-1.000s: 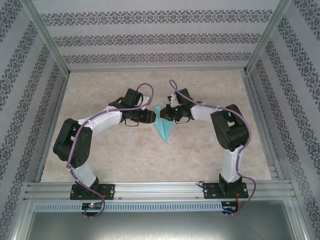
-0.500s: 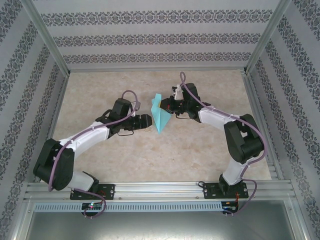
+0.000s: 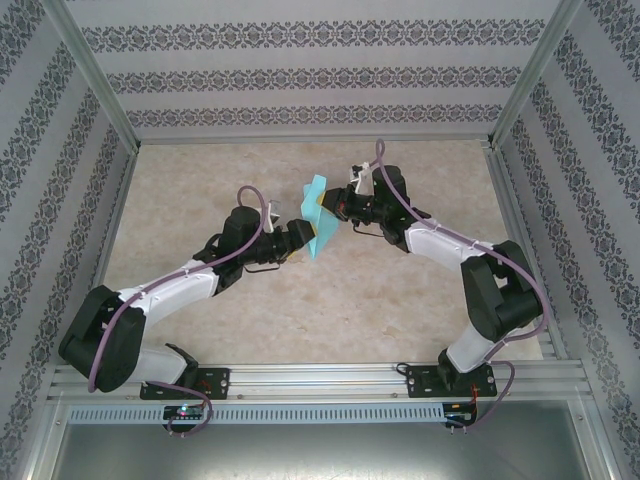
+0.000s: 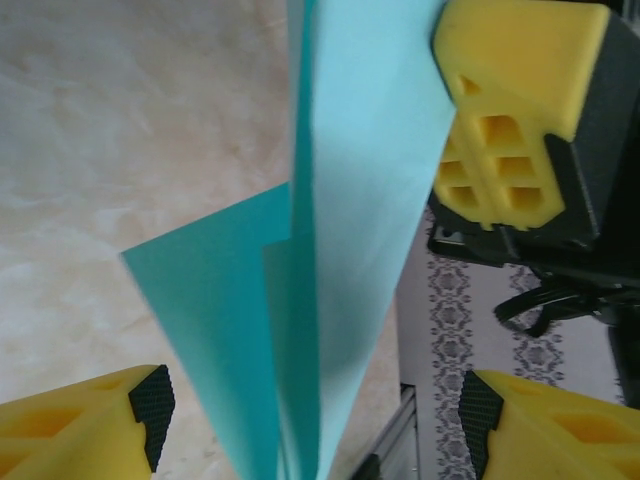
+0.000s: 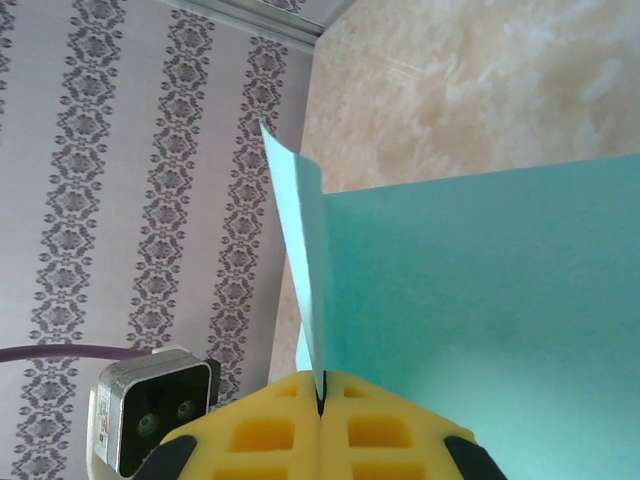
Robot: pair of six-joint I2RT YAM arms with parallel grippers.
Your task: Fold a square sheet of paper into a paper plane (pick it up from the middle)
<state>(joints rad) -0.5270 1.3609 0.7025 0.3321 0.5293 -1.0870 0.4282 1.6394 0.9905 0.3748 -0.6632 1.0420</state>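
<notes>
Nearest, at 8 o'clock from the paper: the left gripper, wide open, with a yellow finger on each side and the fold in the gap between.

Just past it, lifted up off the table: the paper plane, a teal fold standing on its edge, not lying flat. Long way running from 12 o'clock down to 6 o'clock in the top view, with the pointy end seeming low, toward 6.

A bit farther, at 2 o'clock from the paper: the right gripper, pinched tight on the upper part of the paper plane. Up close in the right wrist view: yellow pads pressed together, thin paper edge caught between them.

Likely next: closing the left gripper on the fold, since already around it and nearer the low end. Could bend a wing if squeezed crooked.
</notes>
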